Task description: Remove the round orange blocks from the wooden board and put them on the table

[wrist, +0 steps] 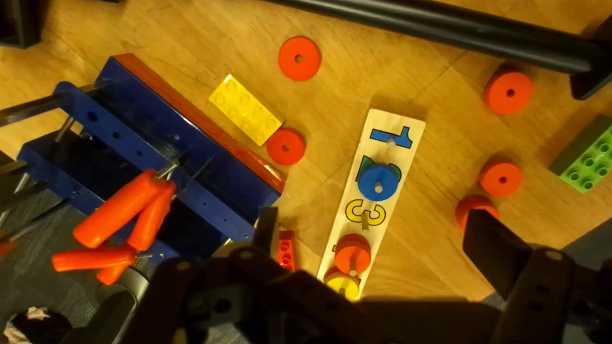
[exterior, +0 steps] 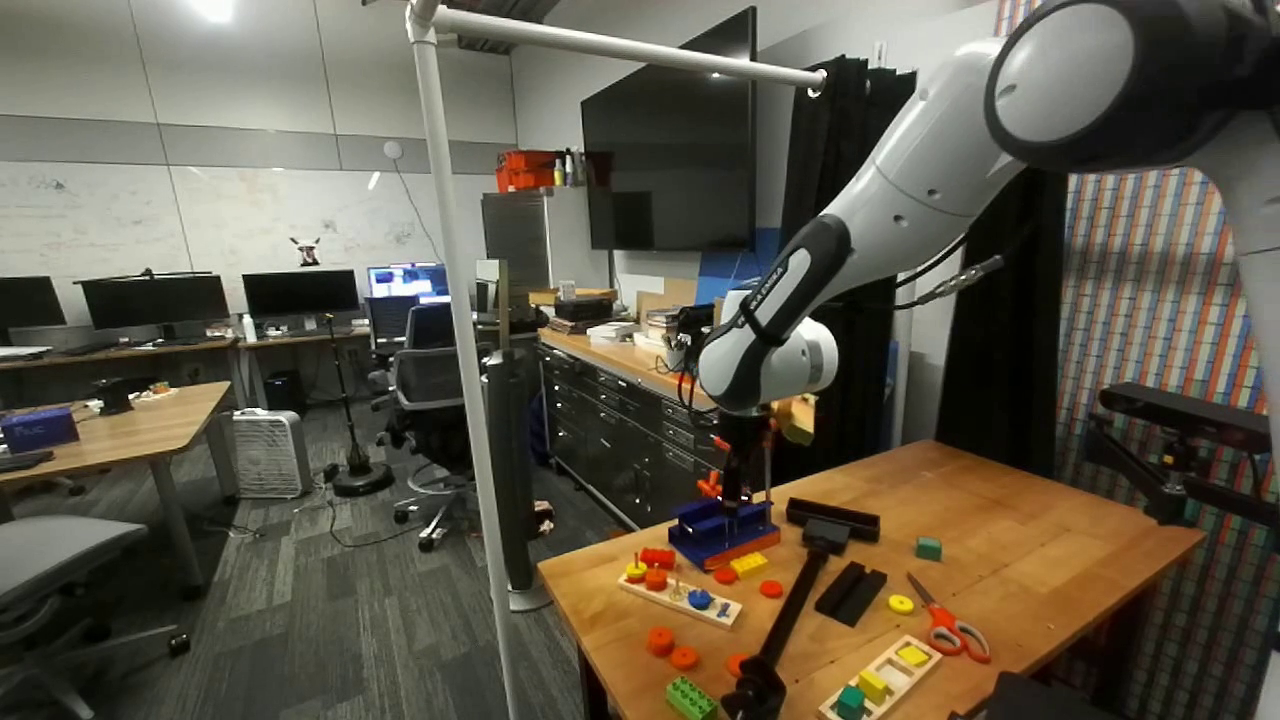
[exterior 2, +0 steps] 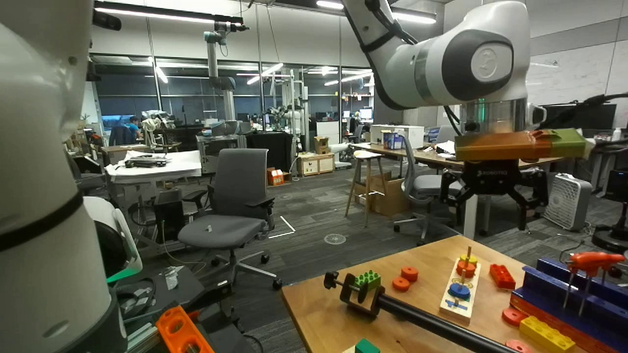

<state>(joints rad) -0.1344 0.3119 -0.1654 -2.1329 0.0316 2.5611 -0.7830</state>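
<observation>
Bare table (exterior: 712, 643) on the near side of the wooden board (exterior: 668, 598), a crowded far side.
In an exterior view, loose round orange blocks (exterior: 660, 641) bound that strip nearer in, the black bar (exterior: 794, 607) blocks the right, and the red brick (exterior: 657, 559) and blue rack (exterior: 700, 541) hem the far side. The upright pegs (wrist: 365, 220) are free from above. The gap between brick and rack, covered by the gripper (wrist: 372, 228) in the wrist view, is hard to judge.

Shows plain orange on the round blocks (wrist: 299, 50), pale tan on the wooden board (wrist: 392, 118), printed with black-outlined figures (wrist: 380, 135) in blue, green and yellow. Looks light brown across the desk (exterior: 1020, 530), black over the gripper (exterior 2: 490, 220); at left in the wrist view, blue edged with red-orange on the rack (wrist: 181, 138).
</observation>
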